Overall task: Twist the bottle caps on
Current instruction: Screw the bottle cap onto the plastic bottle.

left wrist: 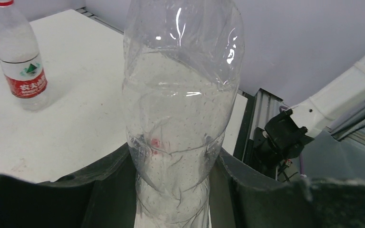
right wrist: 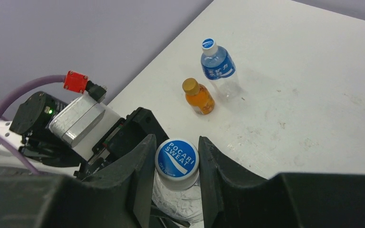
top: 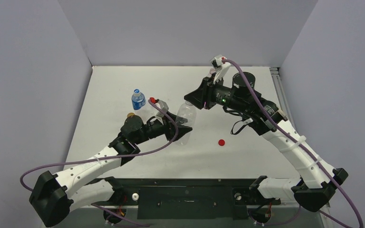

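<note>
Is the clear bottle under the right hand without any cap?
No, a blue-and-white cap sits on the clear bottle, between the fingers of the right hand.

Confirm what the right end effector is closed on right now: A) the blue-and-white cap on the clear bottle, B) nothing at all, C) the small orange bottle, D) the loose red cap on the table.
A: the right end effector pinches the blue-and-white cap atop the clear bottle from both sides; the red cap lies alone on the table.

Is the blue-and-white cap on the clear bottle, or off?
On. The cap sits on the neck of the clear bottle, between the right fingers; how tight, cannot tell.
</note>
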Controlling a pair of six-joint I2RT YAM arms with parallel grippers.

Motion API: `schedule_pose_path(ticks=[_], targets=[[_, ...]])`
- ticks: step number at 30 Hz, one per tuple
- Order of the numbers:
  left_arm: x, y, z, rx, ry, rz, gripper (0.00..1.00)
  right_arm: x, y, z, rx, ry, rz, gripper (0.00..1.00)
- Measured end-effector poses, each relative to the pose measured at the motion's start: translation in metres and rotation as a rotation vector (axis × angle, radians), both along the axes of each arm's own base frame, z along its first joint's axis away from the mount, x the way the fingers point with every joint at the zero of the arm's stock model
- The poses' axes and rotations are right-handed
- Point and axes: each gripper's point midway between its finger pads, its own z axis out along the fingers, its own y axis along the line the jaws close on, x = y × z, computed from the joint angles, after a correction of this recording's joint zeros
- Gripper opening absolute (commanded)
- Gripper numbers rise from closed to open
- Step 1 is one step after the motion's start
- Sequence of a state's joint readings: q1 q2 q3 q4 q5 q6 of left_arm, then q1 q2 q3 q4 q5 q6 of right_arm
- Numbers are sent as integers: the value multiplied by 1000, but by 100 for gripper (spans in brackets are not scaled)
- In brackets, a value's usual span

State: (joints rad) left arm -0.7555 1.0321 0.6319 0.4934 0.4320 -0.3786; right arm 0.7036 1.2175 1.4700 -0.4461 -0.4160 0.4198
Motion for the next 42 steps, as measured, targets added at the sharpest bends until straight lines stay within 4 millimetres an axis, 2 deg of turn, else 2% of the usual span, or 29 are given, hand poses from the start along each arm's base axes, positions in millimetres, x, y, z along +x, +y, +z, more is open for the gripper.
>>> schedule_pose_path(ticks=[8, 14, 21, 28, 31, 34, 35, 38, 42], targets=[[33, -4, -9, 94, -43, 215, 0, 29, -9, -11, -21, 48, -248, 0], [64, -8, -17, 204, -100, 460, 0, 56, -17, -19, -106, 82, -491, 0], [82, -5, -29, 305, -152, 660, 0, 71, -24, -32, -166, 124, -689, 1], [90, -6, -34, 339, -176, 718, 0, 75, -29, -36, -160, 144, -757, 18], [90, -7, -30, 326, -182, 720, 0, 74, -29, -31, -151, 145, -758, 33], [90, -8, -26, 308, -185, 718, 0, 72, -28, -26, -139, 146, -755, 43], [90, -8, -25, 301, -184, 719, 0, 71, -28, -25, -136, 151, -753, 50], [94, -5, -22, 274, -170, 740, 0, 57, -21, -29, -150, 174, -704, 60], [93, -1, -21, 257, -155, 740, 0, 45, -20, -20, -128, 181, -660, 70]])
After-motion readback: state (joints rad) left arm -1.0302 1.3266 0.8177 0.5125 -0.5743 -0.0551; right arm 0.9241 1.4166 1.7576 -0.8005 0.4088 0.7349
